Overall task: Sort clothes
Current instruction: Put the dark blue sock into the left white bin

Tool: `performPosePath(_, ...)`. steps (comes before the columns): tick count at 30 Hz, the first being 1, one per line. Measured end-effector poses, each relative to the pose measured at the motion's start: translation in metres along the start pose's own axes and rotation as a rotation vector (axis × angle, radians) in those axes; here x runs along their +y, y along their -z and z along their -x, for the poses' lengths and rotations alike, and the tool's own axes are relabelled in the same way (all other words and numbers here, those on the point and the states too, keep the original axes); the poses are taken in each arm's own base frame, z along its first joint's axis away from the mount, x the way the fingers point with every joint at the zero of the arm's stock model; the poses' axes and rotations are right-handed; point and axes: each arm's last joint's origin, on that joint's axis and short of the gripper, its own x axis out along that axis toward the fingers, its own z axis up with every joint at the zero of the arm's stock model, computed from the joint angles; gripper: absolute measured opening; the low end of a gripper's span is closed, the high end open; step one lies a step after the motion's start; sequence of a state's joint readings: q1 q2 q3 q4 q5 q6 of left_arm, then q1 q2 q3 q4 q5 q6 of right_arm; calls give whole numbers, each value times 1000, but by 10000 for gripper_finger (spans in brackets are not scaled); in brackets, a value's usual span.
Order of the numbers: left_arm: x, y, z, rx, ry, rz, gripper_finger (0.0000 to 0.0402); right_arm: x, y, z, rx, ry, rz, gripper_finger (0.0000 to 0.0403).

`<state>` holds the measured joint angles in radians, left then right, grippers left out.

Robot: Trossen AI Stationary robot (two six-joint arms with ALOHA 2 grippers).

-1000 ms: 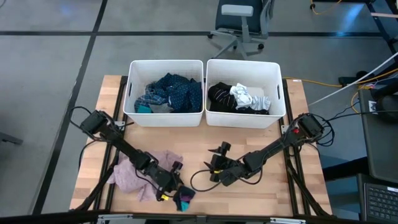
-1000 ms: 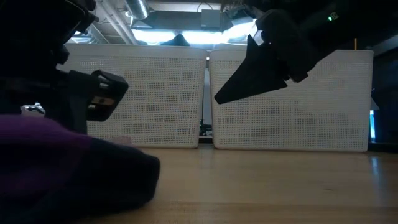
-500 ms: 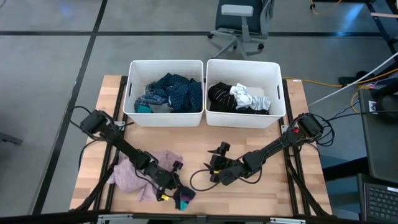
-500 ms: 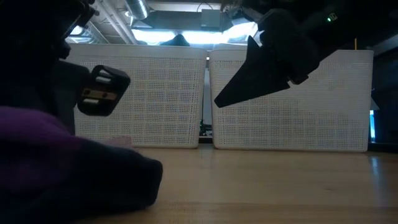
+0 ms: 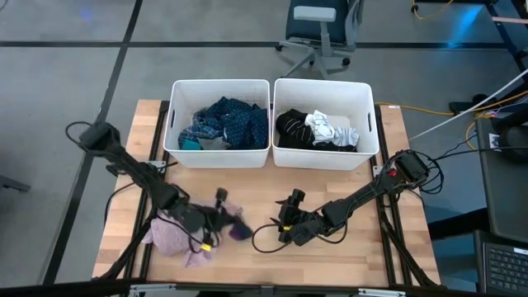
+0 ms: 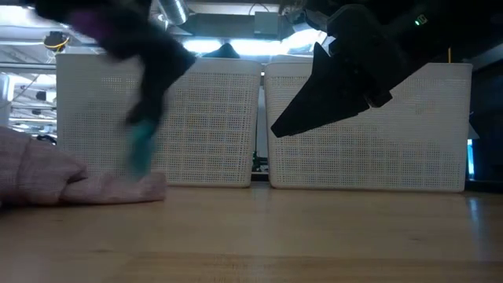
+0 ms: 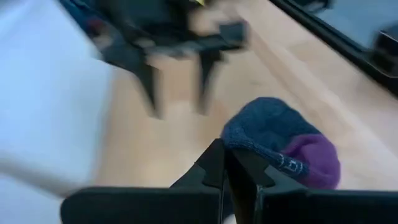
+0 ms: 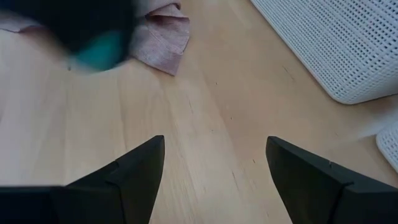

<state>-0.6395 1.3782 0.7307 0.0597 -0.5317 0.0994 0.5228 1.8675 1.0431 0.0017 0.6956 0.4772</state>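
A small dark sock, navy with a purple end and a teal patch, hangs in my shut left gripper above the table's near middle. In the low view the sock is a blurred dark and teal shape in the air. The pink fuzzy top lies crumpled on the table, left of the gripper. My right gripper hovers open just right of the sock, holding nothing. The left bin holds blue clothes and the right bin holds black and white pieces. My left gripper pinches the sock between its two fingers at an edge of its navy part. The rest of the sock bunches beyond the fingertips. The fingers slant down from the table's left. The sock hangs lifted clear of the table.
The two white bins stand side by side at the table's far edge. Bare wood lies along the near right of the table. My right arm reaches in from the right edge, and cables run beside it. An office chair stands beyond the table.
My left gripper has taken hold of the sock near the table's front edge. It has risen and swung toward the far edge with it. The sock has come off the table and now hangs clear. The pink top has stayed on the table, still partly covered from above by my left arm.
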Motion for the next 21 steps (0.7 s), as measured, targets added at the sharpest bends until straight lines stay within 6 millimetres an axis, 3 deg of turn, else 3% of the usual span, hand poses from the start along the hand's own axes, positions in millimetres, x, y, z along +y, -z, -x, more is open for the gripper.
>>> performPosePath(10, 64, -27, 70, -135, -423, -30, 2, 0, 0, 0, 0, 1, 3, 280)
performPosePath(21, 133, -21, 123, -150, -749, 73, 4, -1, 0, 0, -11, 22, 4, 280)
